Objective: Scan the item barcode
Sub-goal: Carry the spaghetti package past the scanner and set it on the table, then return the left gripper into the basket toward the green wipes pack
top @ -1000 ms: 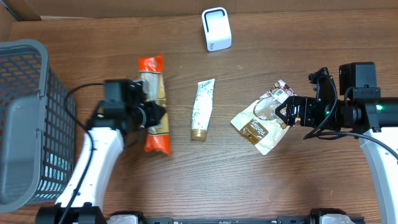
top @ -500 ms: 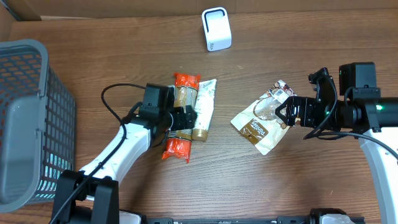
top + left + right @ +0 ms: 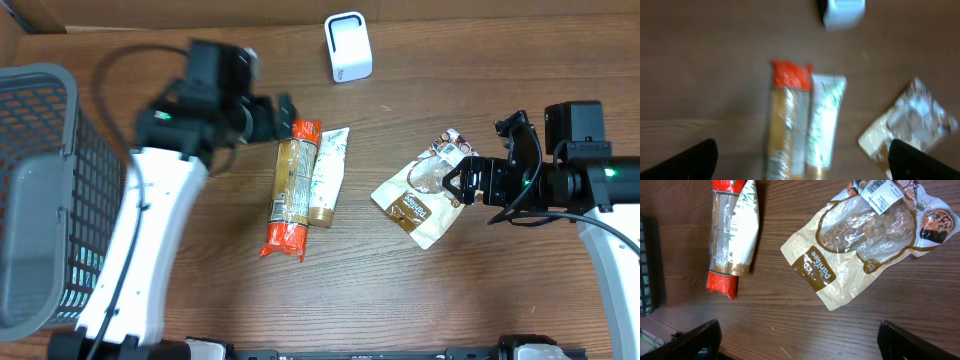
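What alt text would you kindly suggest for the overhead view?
An orange-ended snack packet and a white tube lie touching on a wooden table, a tan pouch to their right, a white scanner beyond. Both grippers are open and empty: left gripper by the packet's top, right gripper at the pouch.

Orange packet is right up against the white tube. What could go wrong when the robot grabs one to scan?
The orange packet lies touching the white tube, so a grab at one might catch or drag both. The pouch is shiny and crinkled around its barcode label, which may make the scanner miss it.
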